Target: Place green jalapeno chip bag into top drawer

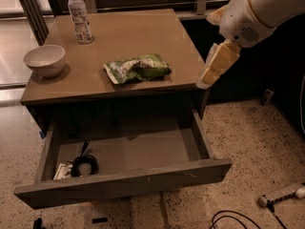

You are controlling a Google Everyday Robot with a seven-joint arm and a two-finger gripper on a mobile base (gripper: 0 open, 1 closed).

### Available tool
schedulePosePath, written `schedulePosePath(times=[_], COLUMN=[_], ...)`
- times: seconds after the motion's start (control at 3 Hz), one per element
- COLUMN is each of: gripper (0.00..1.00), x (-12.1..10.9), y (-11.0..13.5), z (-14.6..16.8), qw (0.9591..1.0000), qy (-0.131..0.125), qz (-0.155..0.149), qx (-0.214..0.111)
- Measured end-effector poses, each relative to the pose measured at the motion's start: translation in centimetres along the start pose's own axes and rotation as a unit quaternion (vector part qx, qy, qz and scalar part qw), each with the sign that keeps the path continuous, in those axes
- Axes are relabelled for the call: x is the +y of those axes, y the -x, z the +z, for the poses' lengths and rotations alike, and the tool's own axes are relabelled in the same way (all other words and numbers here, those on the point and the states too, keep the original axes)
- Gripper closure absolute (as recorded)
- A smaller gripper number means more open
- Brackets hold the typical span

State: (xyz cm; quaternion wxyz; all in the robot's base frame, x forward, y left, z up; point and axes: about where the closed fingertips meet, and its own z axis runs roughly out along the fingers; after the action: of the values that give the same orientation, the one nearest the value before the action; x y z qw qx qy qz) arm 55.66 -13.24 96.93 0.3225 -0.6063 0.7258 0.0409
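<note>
The green jalapeno chip bag (138, 68) lies flat near the middle front of the wooden table top (143, 32). The top drawer (124, 182) below is pulled out wide, with its flat front panel toward me. My gripper (206, 80) hangs from the white arm at the upper right. It points down and left, just off the table's right edge and to the right of the bag. It holds nothing that I can see.
A white bowl (44, 59) sits at the table's left edge. A clear bottle with a white label (79, 15) stands at the back left. A coiled black cable (83, 165) lies in the drawer's left corner. A power strip (281, 194) and cords (238, 218) lie on the floor at right.
</note>
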Motion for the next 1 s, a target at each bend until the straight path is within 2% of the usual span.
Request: schedulePosePath(times=[0.33, 0.67, 1.0], gripper=[0.00, 0.00, 0.00], x=[0.2, -1.3, -2.9], y=[-0.9, -0.1, 1.5], z=[0.2, 2.0, 3.6], qw=[0.9997, 0.9966, 0.9924], qy=[-0.010, -0.036, -0.047], qz=[0.017, 0.025, 0.018], qx=[-0.012, -0.069, -0.112])
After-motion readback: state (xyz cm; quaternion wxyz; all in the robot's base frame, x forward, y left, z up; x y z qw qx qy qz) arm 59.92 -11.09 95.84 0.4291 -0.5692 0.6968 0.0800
